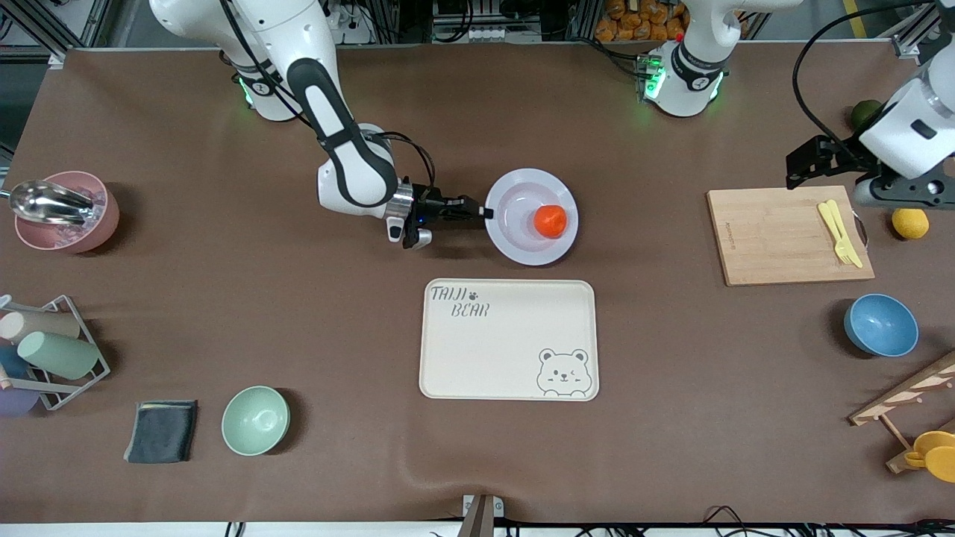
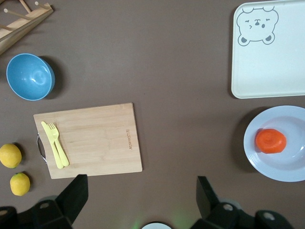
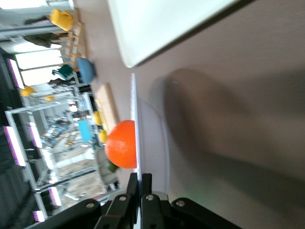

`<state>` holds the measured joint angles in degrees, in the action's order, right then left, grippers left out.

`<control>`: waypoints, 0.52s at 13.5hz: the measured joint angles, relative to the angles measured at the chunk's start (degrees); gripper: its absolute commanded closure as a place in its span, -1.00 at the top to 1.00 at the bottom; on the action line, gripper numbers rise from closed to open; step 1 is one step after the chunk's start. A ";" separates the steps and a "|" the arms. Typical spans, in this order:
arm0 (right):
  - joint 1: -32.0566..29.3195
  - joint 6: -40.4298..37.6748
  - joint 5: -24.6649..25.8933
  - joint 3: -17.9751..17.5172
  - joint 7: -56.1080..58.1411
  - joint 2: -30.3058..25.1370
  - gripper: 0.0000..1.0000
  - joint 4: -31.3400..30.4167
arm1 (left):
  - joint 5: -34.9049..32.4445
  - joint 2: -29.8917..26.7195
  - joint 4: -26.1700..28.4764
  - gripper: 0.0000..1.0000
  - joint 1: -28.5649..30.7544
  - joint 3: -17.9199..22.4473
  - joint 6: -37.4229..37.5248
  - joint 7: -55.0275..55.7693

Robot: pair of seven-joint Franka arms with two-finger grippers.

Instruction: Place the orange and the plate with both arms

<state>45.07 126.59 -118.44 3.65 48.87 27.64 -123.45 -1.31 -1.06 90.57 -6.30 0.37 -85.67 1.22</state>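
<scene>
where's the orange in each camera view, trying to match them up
Front view: the orange sits on the plate, which the right gripper pinches at its rim.
Left wrist view: the orange lies on the plate, at the picture's edge.
Right wrist view: the orange shows against the plate, seen edge-on, just above the gripper's fingertips.
Shared landmark: the cream bear tray beside the plate.

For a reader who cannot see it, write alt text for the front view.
The right gripper is shut on the rim of the plate, which holds the orange. The left gripper waits open over the cutting board.
</scene>
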 measured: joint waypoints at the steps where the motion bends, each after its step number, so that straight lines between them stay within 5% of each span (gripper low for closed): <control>1: -0.18 -0.62 -0.98 0.01 0.00 -0.28 -1.00 0.02 | 0.05 -0.15 0.00 1.00 0.03 -0.01 0.00 0.24; 7: -5.90 -1.45 -2.13 0.32 0.00 0.46 -1.00 5.27 | 0.07 -0.27 0.03 1.00 -0.07 -0.37 -0.44 1.05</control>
<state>39.18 125.14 -120.57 3.97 48.87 28.10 -118.18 -1.24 -1.34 90.60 -6.37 0.00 -86.11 2.27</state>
